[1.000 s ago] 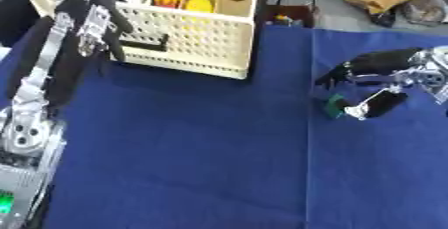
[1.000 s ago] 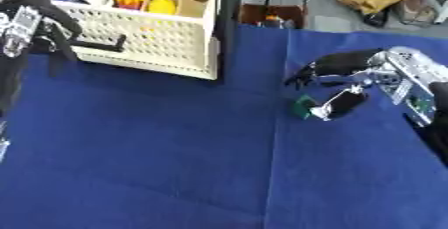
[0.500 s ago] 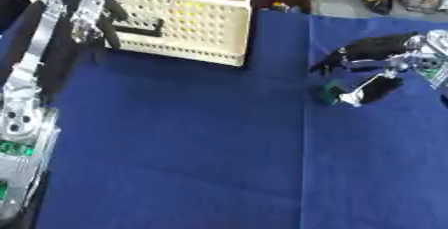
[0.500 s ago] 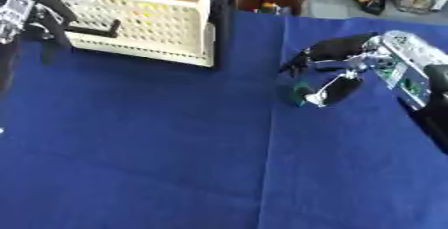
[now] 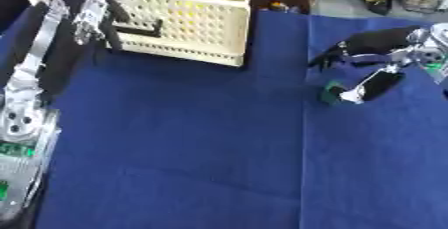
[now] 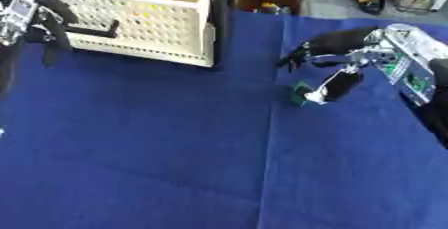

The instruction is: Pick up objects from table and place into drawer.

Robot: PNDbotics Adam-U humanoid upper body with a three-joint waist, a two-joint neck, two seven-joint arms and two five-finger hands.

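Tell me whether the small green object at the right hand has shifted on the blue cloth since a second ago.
No. The small green object sits at the right hand just right of the cloth's crease, as before; the whole view shifted, so the camera moved.

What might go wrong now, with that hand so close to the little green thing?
The right hand has only its thumb tip at the small green object, with the fingers spread above; it may slide away on the blue cloth. The cream basket is far left, so a weakly pinched object might drop on the way.
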